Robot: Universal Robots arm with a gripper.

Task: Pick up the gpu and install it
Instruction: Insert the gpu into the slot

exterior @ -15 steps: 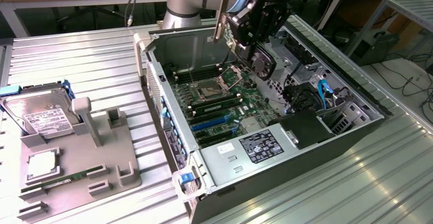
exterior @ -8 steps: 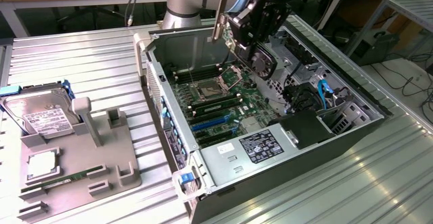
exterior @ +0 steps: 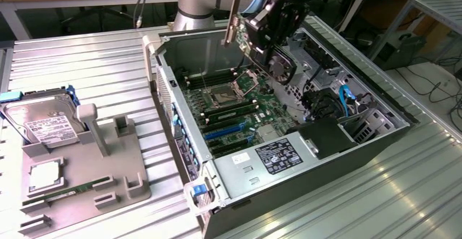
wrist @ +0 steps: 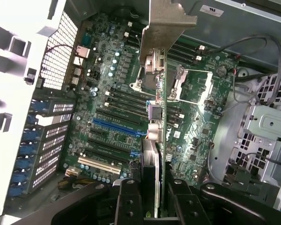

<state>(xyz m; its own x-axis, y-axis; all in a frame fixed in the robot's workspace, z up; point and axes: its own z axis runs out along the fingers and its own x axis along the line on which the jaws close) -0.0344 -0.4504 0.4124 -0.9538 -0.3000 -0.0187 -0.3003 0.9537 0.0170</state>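
- Ribbed metal surface [exterior: 86, 71] carried the open computer case [exterior: 325, 179]. In the exterior view the pincer [exterior: 273, 31] was clamped on the gpu [exterior: 280, 66], which hung on edge above the motherboard [exterior: 231, 106], clear of it.
- Step in hand, by my reading: card lifted and over the case, not yet seated.
- Wrist view ran down the gpu [wrist: 155, 112], edge-on in the pincer [wrist: 153, 199], above the board near the blue slot [wrist: 117, 125].
- Seating would likely call for squaring the card's edge over a slot.
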